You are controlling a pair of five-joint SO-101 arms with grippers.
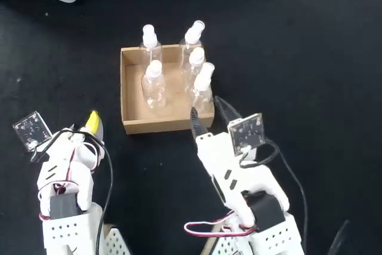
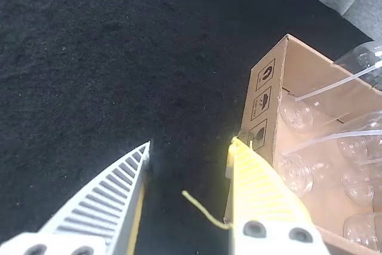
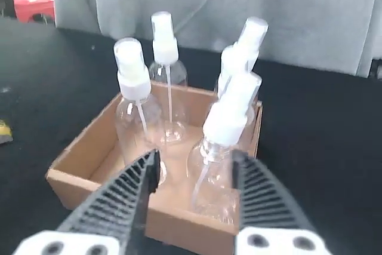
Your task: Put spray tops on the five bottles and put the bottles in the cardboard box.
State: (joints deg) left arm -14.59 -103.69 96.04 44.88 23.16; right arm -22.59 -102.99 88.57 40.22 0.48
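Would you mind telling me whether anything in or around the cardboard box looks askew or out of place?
Nothing is spilled. All five bottles are in the cardboard box with tops on, but the front bottle, nearest the right gripper, looks tilted, not upright. A loose yellow strand hangs off the left gripper's yellow finger.

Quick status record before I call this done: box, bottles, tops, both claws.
box: cardboard box upright on the black table, open at the top
bottles: five bottles standing inside the box
tops: a white spray top on each of the five
left claw: left claw open, empty, beside the box's near left corner
right claw: right claw open, empty, just in front of the box's near wall, by the nearest bottle
left to do: nothing apparent; all five look capped and boxed
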